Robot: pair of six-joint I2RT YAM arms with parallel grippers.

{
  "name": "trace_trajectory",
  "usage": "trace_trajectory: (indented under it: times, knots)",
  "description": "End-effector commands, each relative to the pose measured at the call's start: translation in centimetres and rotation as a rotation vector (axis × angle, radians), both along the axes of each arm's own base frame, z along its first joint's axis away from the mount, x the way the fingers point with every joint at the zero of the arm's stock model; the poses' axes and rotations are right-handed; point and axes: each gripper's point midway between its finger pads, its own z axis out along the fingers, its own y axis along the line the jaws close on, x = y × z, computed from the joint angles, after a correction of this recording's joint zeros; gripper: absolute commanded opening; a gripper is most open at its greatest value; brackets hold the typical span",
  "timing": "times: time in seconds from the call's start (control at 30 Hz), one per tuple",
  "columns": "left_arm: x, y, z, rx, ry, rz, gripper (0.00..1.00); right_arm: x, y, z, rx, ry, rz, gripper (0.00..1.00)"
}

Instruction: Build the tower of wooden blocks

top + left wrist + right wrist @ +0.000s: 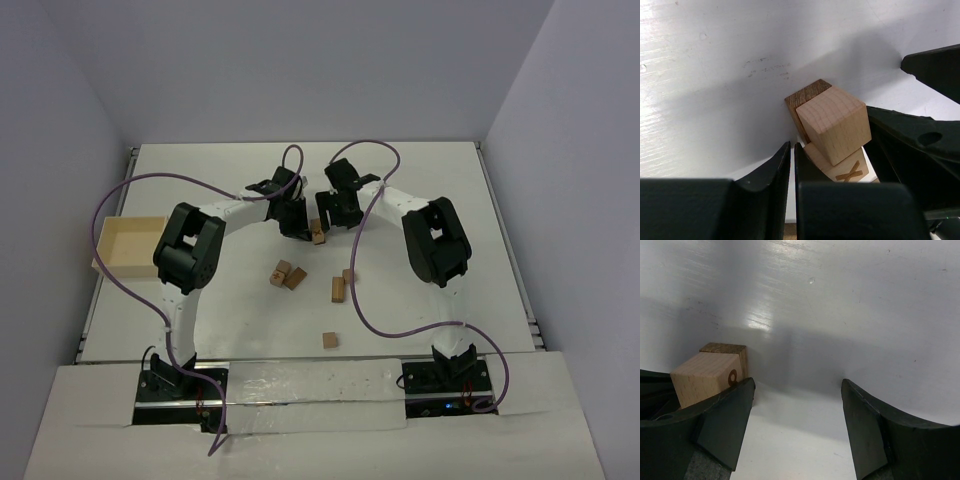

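Now both arms reach to the far middle of the white bench [420, 170]. The little tower [318, 236] stands there, between the two end effectors.

The left end effector [792, 148] is just to the left of the tower. Its two fingers are pressed almost together, with only a thin slit between them. Nothing is in the slit.

The right end effector [797, 384] is just to the right of the tower. Its fingers are spread wide and hold nothing. Only bare bench shows in the gap. The tower sits beside one finger [727, 415], not between the two.

From the left wrist, the top block [835, 122] sits on a block with an X [846, 172]. The top block is turned a bit, so the edges do not line up. A darker block [806, 94] peeks out just behind them. Whether it lies under them cannot be told.

Six loose wood blocks [339, 290] lie nearer the arms. Three touch, two are close together, and one lies alone. A pale tray [110, 262] sits at the left edge of the bench.
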Motion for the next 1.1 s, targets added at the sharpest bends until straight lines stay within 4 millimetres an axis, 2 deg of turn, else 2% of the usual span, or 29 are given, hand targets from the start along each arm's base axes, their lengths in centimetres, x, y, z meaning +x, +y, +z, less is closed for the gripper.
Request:
trace_trajectory:
  times: [0.0, 0.17, 0.33, 0.57, 0.73, 0.87, 0.9, 0.93, 1.0, 1.03, 1.07]
  knots:
    - [-0.3, -0.3, -0.7, 0.021, 0.031, -0.007, 0.14, -0.2, 1.1, -0.4, 0.020, 0.014, 0.021, 0.77]
    - [-0.4, -0.2, -0.7, 0.023, 0.034, -0.008, 0.14, -0.1, 0.9, -0.3, 0.016, 0.010, 0.018, 0.77]
    - [-0.8, 1.0, -1.0, 0.041, 0.049, 0.002, 0.14, 0.7, -0.2, 0.7, 0.008, -0.018, 0.008, 0.77]
    - [-0.8, 5.7, -1.1, 0.091, 0.059, 0.037, 0.14, 2.0, -3.9, 2.7, 0.004, -0.048, -0.022, 0.77]
    - [-1.6, 8.5, -0.9, 0.133, 0.037, 0.038, 0.15, 1.7, -5.4, 5.1, 0.013, -0.083, 0.006, 0.79]
    - [-2.2, 10.5, -0.1, 0.166, -0.006, 0.012, 0.17, 1.2, -5.3, 9.5, 0.049, -0.144, 0.051, 0.80]
    - [-2.0, 11.0, 0.3, 0.154, -0.013, 0.012, 0.20, 0.8, -4.7, 10.8, 0.083, -0.154, 0.071, 0.83]
    - [-1.8, 11.6, 0.8, 0.144, -0.033, 0.001, 0.32, 0.4, -4.2, 12.7, 0.118, -0.170, 0.082, 0.85]
    - [-1.6, 12.5, 2.4, 0.099, -0.079, -0.017, 0.59, 0.1, -3.0, 15.8, 0.160, -0.196, 0.099, 0.88]
    - [-1.4, 12.8, 3.1, 0.079, -0.096, -0.024, 0.72, -0.3, -2.5, 16.4, 0.170, -0.192, 0.104, 0.89]
    - [-1.0, 13.6, 3.7, 0.058, -0.114, -0.016, 0.93, -0.9, -2.2, 16.6, 0.169, -0.173, 0.107, 0.91]
